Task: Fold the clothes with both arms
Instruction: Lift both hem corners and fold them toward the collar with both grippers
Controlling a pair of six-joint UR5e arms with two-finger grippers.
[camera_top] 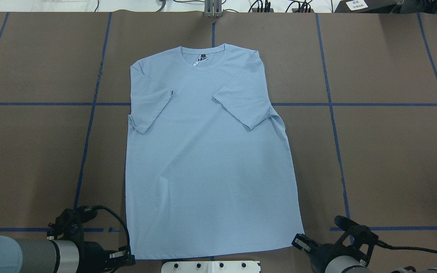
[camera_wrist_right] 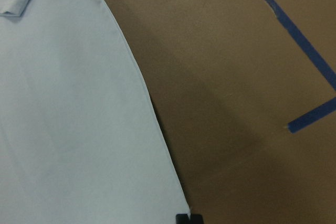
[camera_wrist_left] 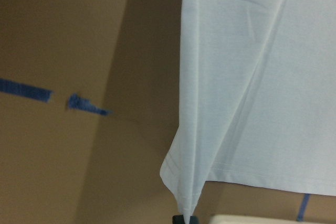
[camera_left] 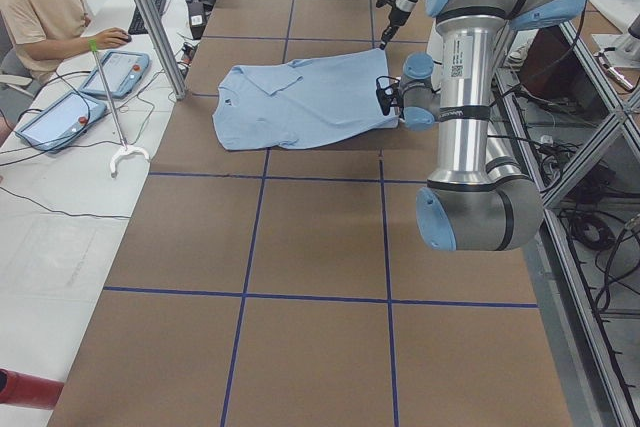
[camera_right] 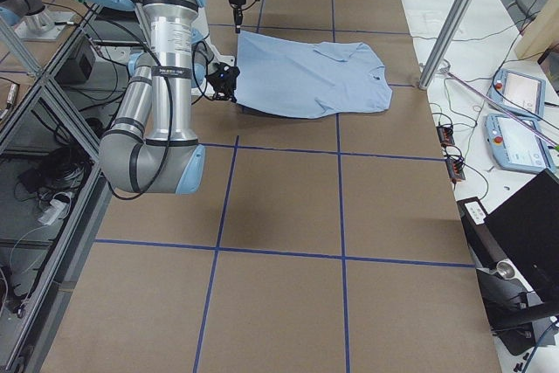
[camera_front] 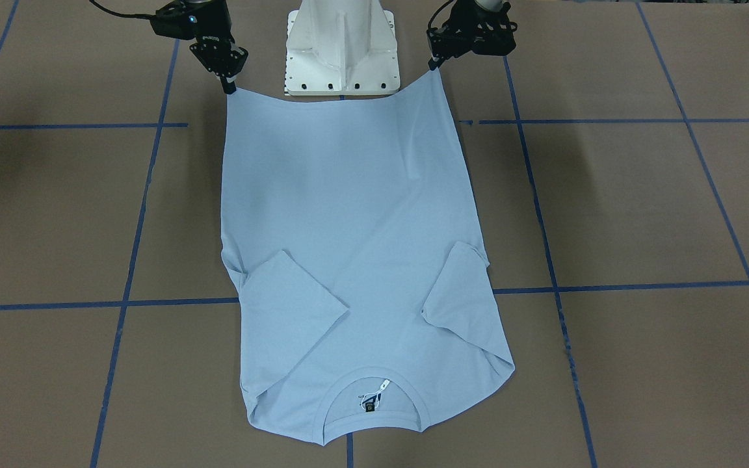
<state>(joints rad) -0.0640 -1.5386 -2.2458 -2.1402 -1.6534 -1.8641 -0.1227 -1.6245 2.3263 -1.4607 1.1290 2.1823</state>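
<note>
The clothes are one light blue T-shirt (camera_top: 207, 159) spread flat on the brown table, collar (camera_top: 203, 57) at the far side, both sleeves folded inward. No print shows. My left gripper (camera_front: 437, 67) is shut on one hem corner, and my right gripper (camera_front: 229, 88) is shut on the other. Both corners are raised slightly, so the hem (camera_front: 335, 101) sags between them. In the left wrist view the pinched corner (camera_wrist_left: 184, 203) bunches into folds just above the fingertips (camera_wrist_left: 181, 219). The right wrist view has the shirt edge (camera_wrist_right: 152, 129) running down to the fingertips (camera_wrist_right: 189, 217).
The white pedestal base (camera_front: 342, 52) stands right behind the hem. Blue tape lines (camera_top: 332, 113) cross the brown table cover. A seated person (camera_left: 40, 7), tablets (camera_left: 100, 77) and a metal post (camera_left: 150, 17) are beyond the collar end. Bare table lies on both sides of the shirt.
</note>
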